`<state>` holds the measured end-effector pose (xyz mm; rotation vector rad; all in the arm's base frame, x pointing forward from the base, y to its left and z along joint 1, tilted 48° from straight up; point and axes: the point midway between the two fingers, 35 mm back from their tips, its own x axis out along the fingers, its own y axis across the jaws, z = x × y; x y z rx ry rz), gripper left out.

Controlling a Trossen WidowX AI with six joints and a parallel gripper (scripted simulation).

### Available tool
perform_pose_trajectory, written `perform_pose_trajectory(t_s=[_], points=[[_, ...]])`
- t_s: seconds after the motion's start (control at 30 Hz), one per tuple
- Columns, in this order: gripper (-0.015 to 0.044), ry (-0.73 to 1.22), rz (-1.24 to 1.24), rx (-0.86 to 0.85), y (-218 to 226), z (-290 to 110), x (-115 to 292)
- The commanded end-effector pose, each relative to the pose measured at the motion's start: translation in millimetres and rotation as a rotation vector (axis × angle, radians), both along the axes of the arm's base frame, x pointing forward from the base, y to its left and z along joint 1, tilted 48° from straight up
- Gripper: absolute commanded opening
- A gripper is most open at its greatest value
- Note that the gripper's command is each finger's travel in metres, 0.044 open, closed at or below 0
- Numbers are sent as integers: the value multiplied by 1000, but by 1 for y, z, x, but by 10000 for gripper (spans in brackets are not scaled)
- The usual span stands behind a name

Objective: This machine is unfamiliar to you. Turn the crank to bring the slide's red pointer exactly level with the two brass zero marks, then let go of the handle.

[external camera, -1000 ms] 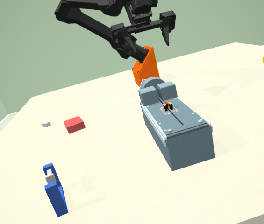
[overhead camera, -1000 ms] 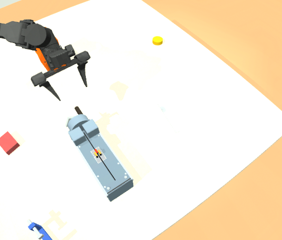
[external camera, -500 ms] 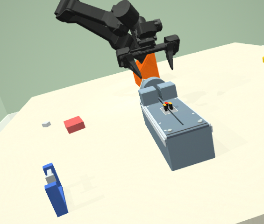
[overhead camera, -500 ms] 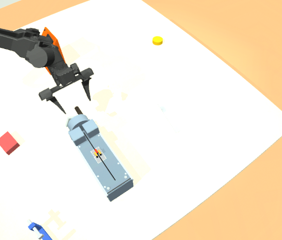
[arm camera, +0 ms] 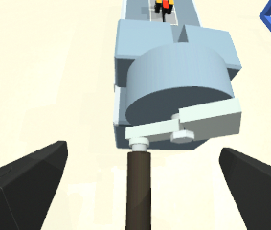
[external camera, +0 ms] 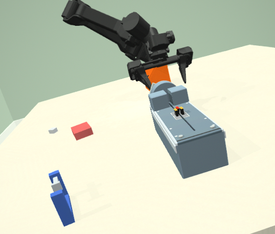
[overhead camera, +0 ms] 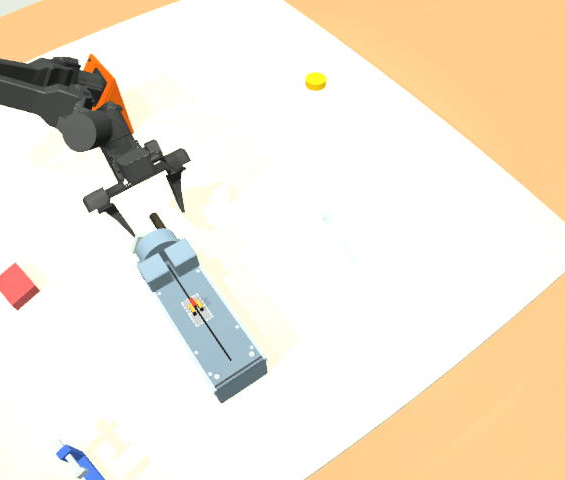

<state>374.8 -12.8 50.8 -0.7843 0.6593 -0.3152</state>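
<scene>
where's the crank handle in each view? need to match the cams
Top: dark peg just left of centre, between the open hand's fingertips.
Exterior: not visible, hidden behind the round drum at the machine's far end.
Wrist: dark peg at lower centre, pointing toward the camera.
Shared landmark: the red pointer on the machine's top.

You can't judge whether the red pointer (overhead camera: 192, 301) sits level with the brass marks (overhead camera: 199, 302): too small.
</scene>
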Motion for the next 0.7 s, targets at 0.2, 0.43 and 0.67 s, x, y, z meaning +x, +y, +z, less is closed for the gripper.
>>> perform_pose_trajectory(t_s=[0.2,0.43,0.67], points=[[440,11,7,-1,-10,-14,0],[440,11,8,-2,-19,-21,1],[440,10,8,-3,-27,-28,1]])
